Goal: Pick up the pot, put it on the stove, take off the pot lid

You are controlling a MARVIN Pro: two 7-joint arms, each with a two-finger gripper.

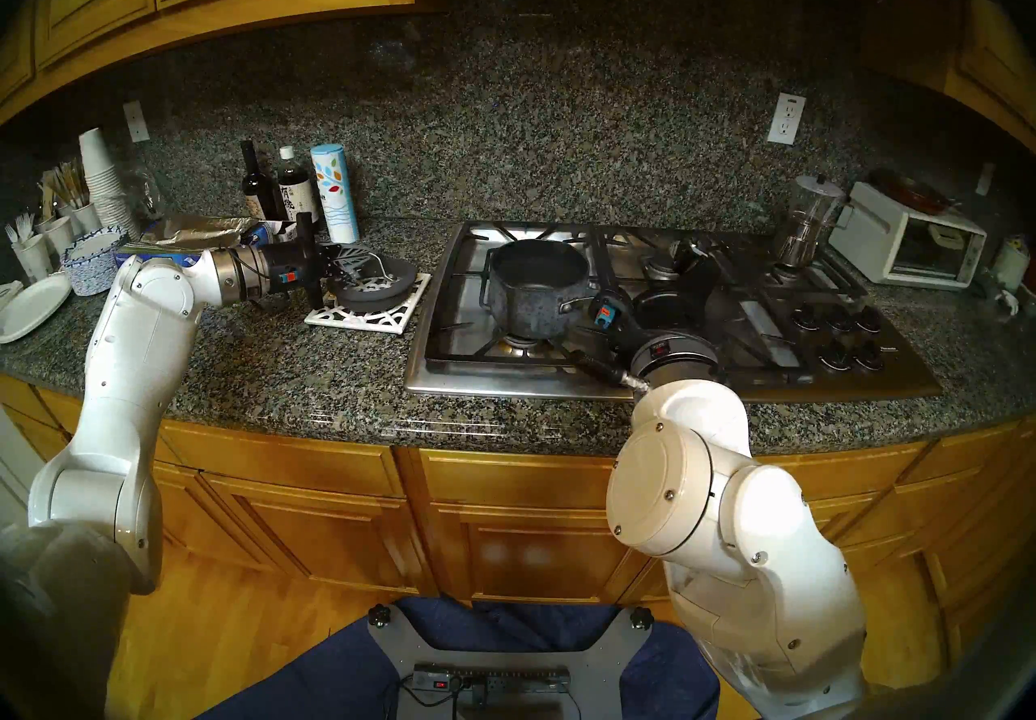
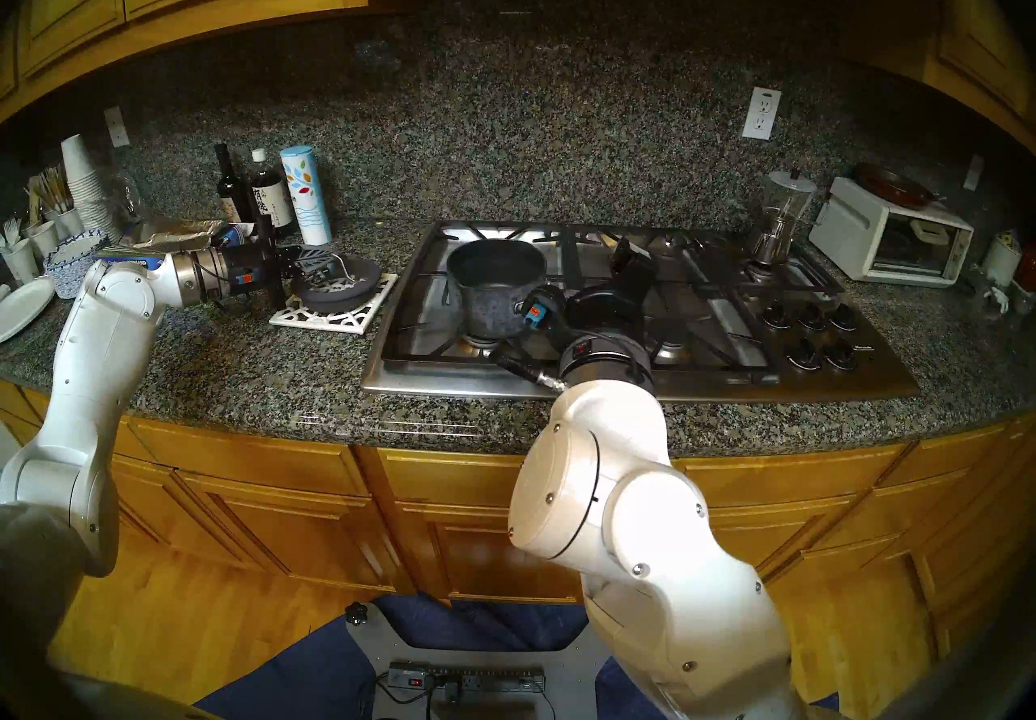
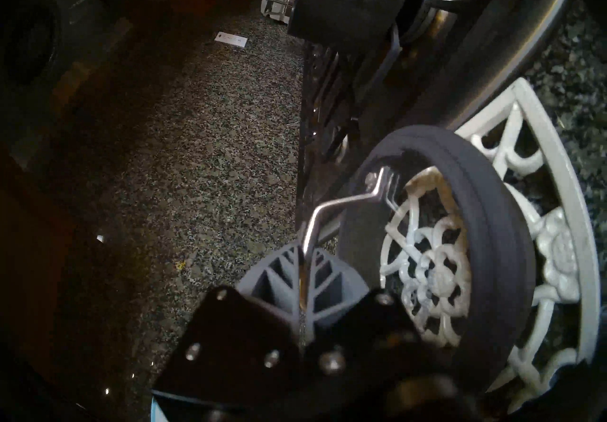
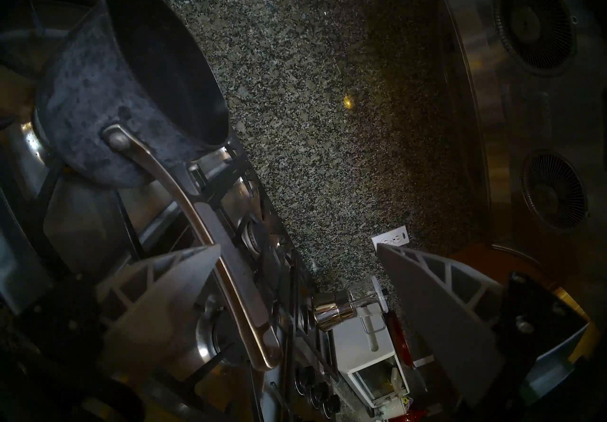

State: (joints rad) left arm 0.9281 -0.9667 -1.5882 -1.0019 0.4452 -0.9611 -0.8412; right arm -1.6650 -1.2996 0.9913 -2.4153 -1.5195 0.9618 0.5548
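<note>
pot (image 1: 537,287): lidless, on stove (image 1: 729,365) front-left grate. pot lid (image 1: 377,284): tilted over white trivet (image 1: 367,309), loop handle pinched in left gripper (image 3: 303,267) jaws. right gripper (image 4: 295,283): jaws wide, empty. bottle label (image 1: 291,200): japanese characters, unreadable.

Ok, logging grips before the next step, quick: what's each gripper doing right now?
Left gripper: shut on the pot lid by its loop handle, over the trivet.
Right gripper: open, holding nothing.

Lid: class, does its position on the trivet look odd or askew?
Yes. The lid sits tilted over the trivet, one edge raised, because the left claw is shut on its loop handle.
</note>
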